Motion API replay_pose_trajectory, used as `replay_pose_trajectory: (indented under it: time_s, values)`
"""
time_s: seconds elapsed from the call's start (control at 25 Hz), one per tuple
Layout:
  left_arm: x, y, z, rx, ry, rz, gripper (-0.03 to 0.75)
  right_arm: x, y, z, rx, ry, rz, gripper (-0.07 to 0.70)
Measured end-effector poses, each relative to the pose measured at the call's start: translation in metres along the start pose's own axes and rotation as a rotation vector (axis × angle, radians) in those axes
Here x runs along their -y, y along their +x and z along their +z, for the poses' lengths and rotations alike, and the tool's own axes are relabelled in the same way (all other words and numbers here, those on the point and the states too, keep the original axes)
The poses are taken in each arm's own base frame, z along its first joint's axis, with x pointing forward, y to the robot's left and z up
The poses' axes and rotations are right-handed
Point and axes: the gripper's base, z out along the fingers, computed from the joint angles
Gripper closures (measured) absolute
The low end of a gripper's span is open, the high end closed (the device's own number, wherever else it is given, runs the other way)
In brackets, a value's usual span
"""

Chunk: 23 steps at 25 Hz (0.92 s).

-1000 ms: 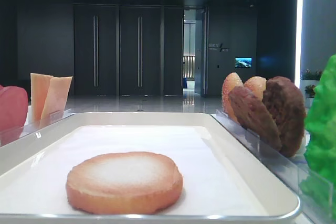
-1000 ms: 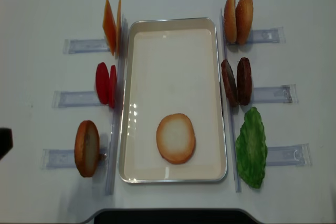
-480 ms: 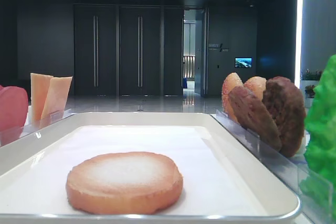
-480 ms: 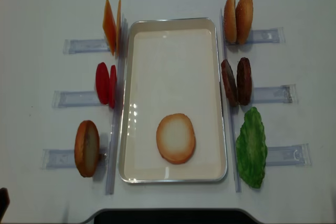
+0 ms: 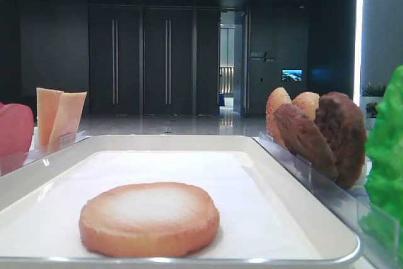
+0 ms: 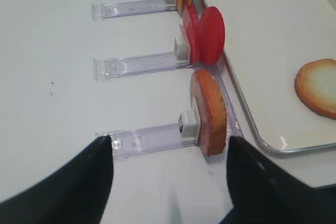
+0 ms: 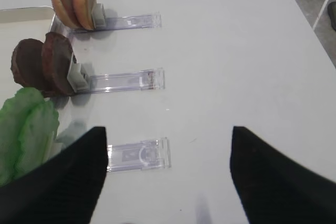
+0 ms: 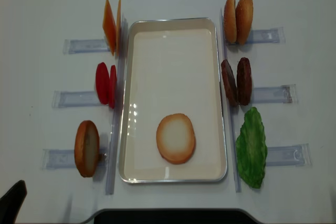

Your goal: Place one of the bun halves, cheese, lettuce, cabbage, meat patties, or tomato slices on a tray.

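One bun half point(image 8: 176, 138) lies flat, pale face up, near the front of the cream tray point(image 8: 173, 23). Neither gripper touches it. My left gripper point(image 6: 169, 145) is open and empty, hovering over the table in front of another bun half point(image 6: 209, 113) that stands upright in its clear rack. Only one of its fingertips point(image 8: 11, 205) shows in the overhead view, at the front left corner. My right gripper point(image 7: 168, 132) is open and empty over bare table beside the lettuce point(image 7: 26, 129). No cabbage is in view.
Left of the tray, clear racks hold cheese point(image 8: 111, 26) and tomato slices point(image 8: 105, 84). On the right stand two bun halves point(image 8: 238, 19) and meat patties point(image 8: 236, 81), with the lettuce point(image 8: 251, 148) in front. The clear racks point(image 8: 270, 94) stick out sideways.
In the overhead view my left gripper has drawn back from the left edge to the front left corner. The bun half on the tray has not moved.
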Motion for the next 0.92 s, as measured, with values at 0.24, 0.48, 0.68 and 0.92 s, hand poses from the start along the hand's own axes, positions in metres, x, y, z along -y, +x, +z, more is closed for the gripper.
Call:
replay_pose_trajectory:
  time_s: [0.24, 0.48, 0.68, 0.92]
  values:
    - [0.0001, -0.001, 0.0005, 0.012, 0.001, 0.0, 0.199, -0.0001, 0.0, 0.0, 0.0, -0.001, 0.0, 0.16]
    - [0.0001, -0.0012, 0.0005, 0.015, 0.001, 0.0, 0.199, -0.0001, 0.0, 0.0, 0.0, -0.001, 0.0, 0.16]
    - [0.0001, -0.0009, 0.0008, 0.013, 0.001, -0.001, 0.199, -0.0001, 0.0, 0.0, 0.0, -0.001, 0.0, 0.16]
    - [0.0001, -0.001, 0.0008, 0.014, 0.001, -0.001, 0.199, -0.0002, 0.0, 0.0, 0.0, -0.002, 0.001, 0.16]
